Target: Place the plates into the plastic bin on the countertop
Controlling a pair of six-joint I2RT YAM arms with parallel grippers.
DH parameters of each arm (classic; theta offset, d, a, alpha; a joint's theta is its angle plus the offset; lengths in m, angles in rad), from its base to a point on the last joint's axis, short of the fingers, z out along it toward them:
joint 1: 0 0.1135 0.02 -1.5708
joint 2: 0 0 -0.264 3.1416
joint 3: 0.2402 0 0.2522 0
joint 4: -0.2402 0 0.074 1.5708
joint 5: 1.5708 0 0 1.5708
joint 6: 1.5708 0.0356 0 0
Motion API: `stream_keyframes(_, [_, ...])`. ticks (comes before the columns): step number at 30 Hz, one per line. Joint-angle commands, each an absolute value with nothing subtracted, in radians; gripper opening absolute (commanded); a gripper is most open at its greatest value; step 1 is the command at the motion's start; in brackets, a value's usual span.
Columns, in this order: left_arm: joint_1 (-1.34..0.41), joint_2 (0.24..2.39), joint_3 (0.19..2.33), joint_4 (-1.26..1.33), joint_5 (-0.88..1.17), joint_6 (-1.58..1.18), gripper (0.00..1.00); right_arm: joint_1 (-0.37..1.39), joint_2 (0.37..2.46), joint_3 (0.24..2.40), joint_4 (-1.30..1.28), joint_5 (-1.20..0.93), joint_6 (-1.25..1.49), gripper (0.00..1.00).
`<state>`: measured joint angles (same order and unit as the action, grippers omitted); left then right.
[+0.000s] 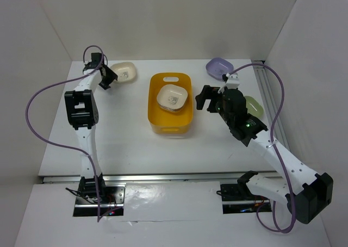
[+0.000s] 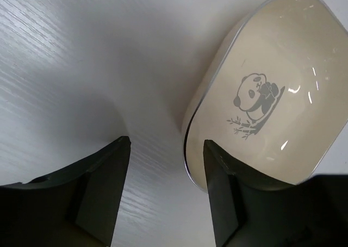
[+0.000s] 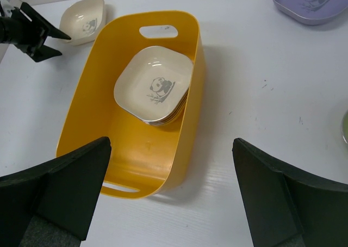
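The orange-yellow bin [image 1: 155,103] stands mid-counter and holds a stack of plates, a cream one [image 1: 172,98] on top; it also shows in the right wrist view [image 3: 87,122]. A cream plate [image 1: 125,71] lies at the far left. My left gripper [image 2: 166,171] is open right at this plate [image 2: 272,89], one finger [image 2: 223,198] over its near rim, the other on the counter side. A lavender plate [image 1: 218,67] lies at the far right, and a pale green-yellow plate [image 1: 254,104] sits partly hidden behind my right arm. My right gripper [image 3: 171,181] is open and empty, beside the bin's right side.
White walls bound the white countertop [image 1: 119,133] on the left, back and right. A metal rail [image 1: 267,89] runs along the right edge. Purple cables loop from both arms.
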<state>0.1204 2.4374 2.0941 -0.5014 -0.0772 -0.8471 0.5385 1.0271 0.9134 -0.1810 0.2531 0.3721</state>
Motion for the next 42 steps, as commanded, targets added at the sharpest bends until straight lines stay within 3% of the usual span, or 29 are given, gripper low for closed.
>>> stream_keyframes(1, [0.126,2.464,2.112,-0.495,-0.095,-0.864,0.64,0.532,1.022,0.933,-0.16,0.267,0.356,1.0])
stream_keyframes(2, [0.126,2.474,2.112,-0.495,-0.086,-0.864,0.59,0.532,1.031,0.933,-0.16,0.267,0.356,1.0])
stream_keyframes(3, [0.126,2.485,2.112,-0.495,-0.086,-0.864,0.45,0.532,1.031,0.933,-0.16,0.267,0.356,1.0])
stream_keyframes(6, [0.126,2.494,2.123,-0.505,-0.086,-0.864,0.21,0.523,1.031,0.933,-0.16,0.267,0.356,1.0])
stream_keyframes(7, [0.126,2.494,2.132,-0.537,-0.086,-0.864,0.02,0.523,1.031,0.933,-0.16,0.267,0.356,1.0])
stream_keyframes(8, [0.135,2.494,2.146,-0.561,-0.071,-0.879,0.0,0.523,1.031,0.933,-0.16,0.267,0.356,1.0])
stream_keyframes(12, [0.135,2.331,1.998,-0.597,-0.02,-0.955,0.0,0.523,1.031,0.942,-0.17,0.288,0.356,1.0])
stream_keyframes(17, [0.007,1.833,1.588,-0.472,-0.052,-0.969,0.0,0.523,1.011,0.965,-0.259,0.435,0.385,1.0])
stream_keyframes(25, [-0.27,1.507,1.464,-0.497,-0.185,-0.951,0.0,0.514,0.911,0.931,-0.314,0.419,0.419,1.0])
stream_keyframes(28, [-0.371,1.496,1.442,-0.497,-0.228,-0.98,0.0,0.514,0.897,0.919,-0.314,0.407,0.428,1.0])
stream_keyframes(34, [-0.495,1.672,1.529,-0.508,-0.248,-1.012,0.0,0.514,0.897,0.919,-0.314,0.368,0.428,1.0])
stream_keyframes(42, [-0.505,1.888,1.687,-0.548,-0.261,-1.023,0.0,0.514,0.873,0.91,-0.314,0.368,0.419,1.0])
